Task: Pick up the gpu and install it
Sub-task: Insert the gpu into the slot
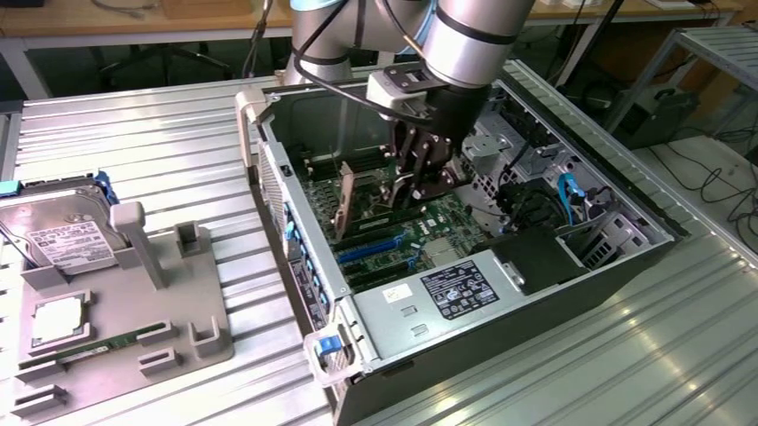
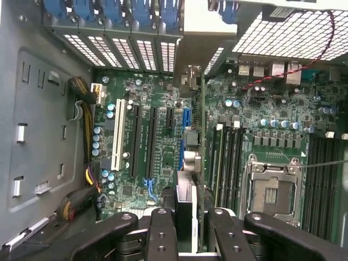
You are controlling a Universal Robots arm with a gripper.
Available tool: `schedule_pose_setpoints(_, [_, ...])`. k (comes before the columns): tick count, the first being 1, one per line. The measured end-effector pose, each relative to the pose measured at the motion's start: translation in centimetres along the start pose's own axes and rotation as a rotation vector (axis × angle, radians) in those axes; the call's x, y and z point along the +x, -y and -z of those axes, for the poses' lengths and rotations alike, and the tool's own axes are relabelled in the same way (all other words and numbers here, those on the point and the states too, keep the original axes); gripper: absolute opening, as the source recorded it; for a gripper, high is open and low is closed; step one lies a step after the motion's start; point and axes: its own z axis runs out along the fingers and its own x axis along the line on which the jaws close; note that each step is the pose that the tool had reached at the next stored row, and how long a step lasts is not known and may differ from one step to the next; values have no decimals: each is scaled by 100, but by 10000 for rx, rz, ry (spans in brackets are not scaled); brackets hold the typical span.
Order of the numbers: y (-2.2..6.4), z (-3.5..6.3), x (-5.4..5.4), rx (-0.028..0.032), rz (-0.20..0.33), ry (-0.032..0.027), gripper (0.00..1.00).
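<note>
Workcell surroundings, exterior view.
The work surface is a tabletop [image 1: 154, 142] of ribbed, pale grey metal panels running in parallel strips; bright light reflects off the strips towards the exterior view's lower right. Along the far edge stands a wooden bench [image 1: 142, 19] with a light top, dark space beneath it and a loose cable [image 1: 119, 7] lying on it. At the exterior view's right, a grey metal shelf frame [image 1: 711, 49] rises beside the tabletop, and black cables [image 1: 722, 177] trail over a pale floor [image 1: 698, 191]. A dark boxy unit [image 1: 651, 115] sits on the floor near the frame.
</note>
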Motion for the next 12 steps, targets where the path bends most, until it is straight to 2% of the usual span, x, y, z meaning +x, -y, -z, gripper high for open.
schedule_pose_setpoints(8, [-26,-154,-6,-3,-2,-1,27])
schedule_pose_setpoints(12, [-22,-213,-11,4,-434,37,27])
